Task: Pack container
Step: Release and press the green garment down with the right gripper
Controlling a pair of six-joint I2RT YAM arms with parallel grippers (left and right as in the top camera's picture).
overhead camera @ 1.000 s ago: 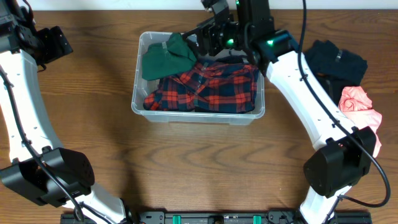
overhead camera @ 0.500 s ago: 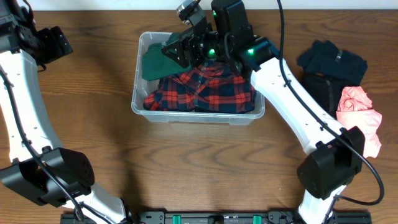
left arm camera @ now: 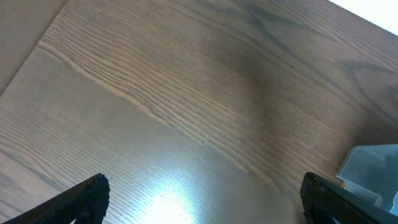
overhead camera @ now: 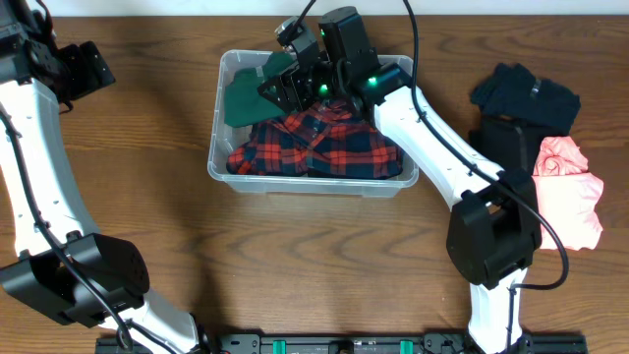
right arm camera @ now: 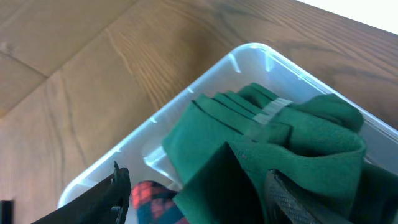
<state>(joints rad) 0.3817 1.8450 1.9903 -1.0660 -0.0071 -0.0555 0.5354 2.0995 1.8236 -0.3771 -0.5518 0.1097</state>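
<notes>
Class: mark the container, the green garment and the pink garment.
container (overhead camera: 314,183), overhead view, front rim.
green garment (right arm camera: 267,134), right wrist view, folded middle.
pink garment (overhead camera: 568,192), overhead view, its centre.

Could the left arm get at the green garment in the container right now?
Probably not cleanly. The left gripper is open over bare table, away from the container, and the right gripper sits directly over the green garment, crowding that corner.
</notes>
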